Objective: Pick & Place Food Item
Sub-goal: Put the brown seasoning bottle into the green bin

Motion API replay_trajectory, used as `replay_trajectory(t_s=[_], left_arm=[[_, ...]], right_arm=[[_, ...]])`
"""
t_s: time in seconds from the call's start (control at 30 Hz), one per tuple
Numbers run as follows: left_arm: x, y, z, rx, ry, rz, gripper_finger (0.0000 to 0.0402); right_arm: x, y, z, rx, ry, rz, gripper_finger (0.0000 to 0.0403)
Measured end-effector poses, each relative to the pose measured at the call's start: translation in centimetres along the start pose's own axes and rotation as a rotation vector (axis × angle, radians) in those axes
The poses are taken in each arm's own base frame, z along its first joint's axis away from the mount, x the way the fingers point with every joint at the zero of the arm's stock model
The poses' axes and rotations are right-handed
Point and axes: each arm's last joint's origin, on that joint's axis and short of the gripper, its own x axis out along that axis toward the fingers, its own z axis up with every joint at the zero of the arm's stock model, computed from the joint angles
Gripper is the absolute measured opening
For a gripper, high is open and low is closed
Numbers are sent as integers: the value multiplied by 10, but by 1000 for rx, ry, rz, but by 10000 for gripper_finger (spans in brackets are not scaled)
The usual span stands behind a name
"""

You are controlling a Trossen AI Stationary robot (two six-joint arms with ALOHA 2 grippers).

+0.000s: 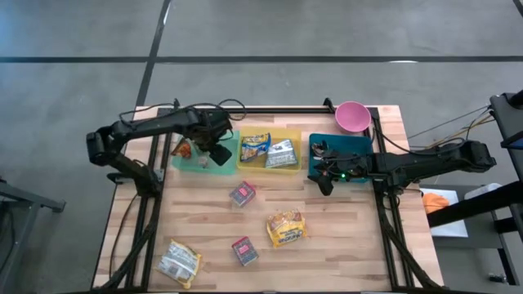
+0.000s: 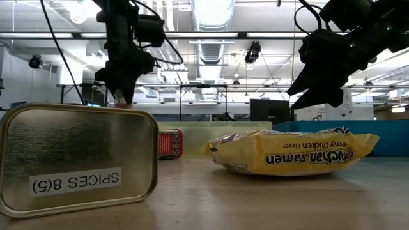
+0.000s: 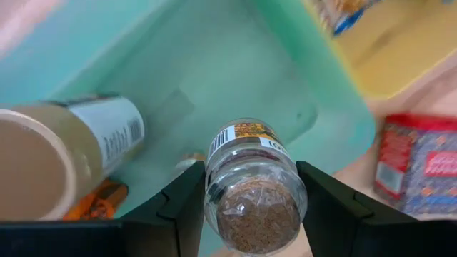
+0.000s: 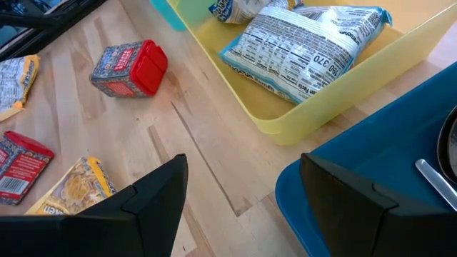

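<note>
Low view — metal tin [image 2: 77,160] label reads "SPICES 8(5)", upside down; yellow packet [image 2: 291,152] reads "Ramen" and "Chicken Flavor", also upside down. Right wrist view — white bag [image 4: 303,50] in yellow bin [image 4: 335,107] shows "370".

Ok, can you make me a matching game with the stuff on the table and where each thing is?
Things:
1. spice jar
2. blue snack bag
3. ramen packet
4. pink bowl

Places:
A. lying in the yellow tray
B. at the table's far right corner
C. held by the left gripper over the green tray
D. flat on the bare wood

Pairs: 1-C, 2-A, 3-D, 4-B
</note>
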Motion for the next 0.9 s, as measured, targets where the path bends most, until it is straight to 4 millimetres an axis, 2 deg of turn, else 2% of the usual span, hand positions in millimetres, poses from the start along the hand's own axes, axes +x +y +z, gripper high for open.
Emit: replay_trajectory(t_s=[0.33, 0.5, 0.9], left_arm=[[42, -7, 13, 66, 141, 55, 183], [44, -10, 16, 100, 91, 33, 183], [60, -3, 2, 98, 130, 48, 183]], right_arm=[[0, 0, 0, 0, 0, 0, 265], [0, 0, 0, 0, 0, 0, 265], [0, 0, 0, 0, 0, 0, 265]])
